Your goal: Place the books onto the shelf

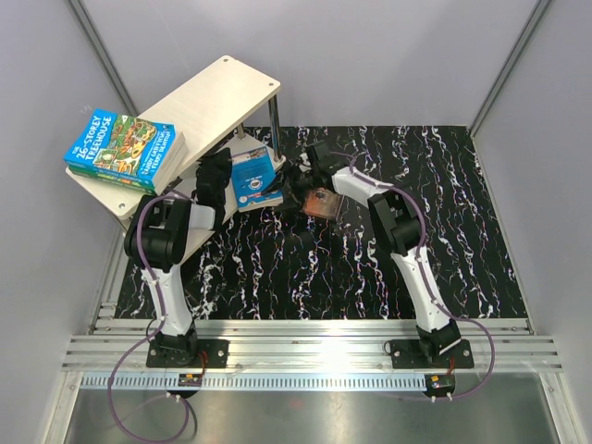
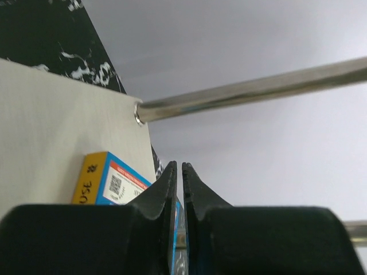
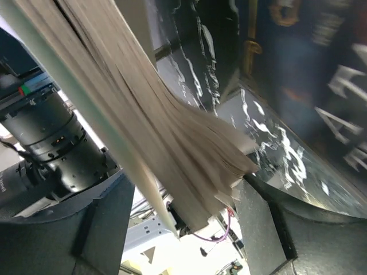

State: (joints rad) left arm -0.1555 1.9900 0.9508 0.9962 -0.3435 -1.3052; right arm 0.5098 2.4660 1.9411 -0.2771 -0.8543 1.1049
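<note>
**L end effector shut and empty in front of a blue book; R grip unclear**

Count, top view: 1 shelf, at approx 10–11 o'clock on the black marbled desk. It has 2 pale wood boards on thin metal rods, and the boards look slanted, not level. There are 2 arms and 2 end effectors.

Books:
- 1 stack sits on the upper board at 9–10 o'clock. The top one has a blue cartoon cover, "The 26-Storey Treehouse", w/ a green cover under it. How many lie below that, can't tell.
- 1 more blue book stands on edge at approx 11 o'clock from centre, just beside a shelf rod.

L end effector: the fingers are all but closed, w/ nothing pinched between them and the blue book beyond. In the left wrist view a back cover w/ a QR-type label and a yellow strip shows at 9 o'clock of the fingers, against a pale board. One rod crosses above.

R end effector is at approx 12 o'clock in the top view, to the right of the blue book. Its fingers stand apart w/ fanned pages running between them. Whether they press on the pages, can't tell. A dark cover w/ blurred lettering fills 1–2 o'clock of the right wrist view. Whether it's the same book as the pages, can't tell. In the top view that area is mostly hidden by the arm.
</note>
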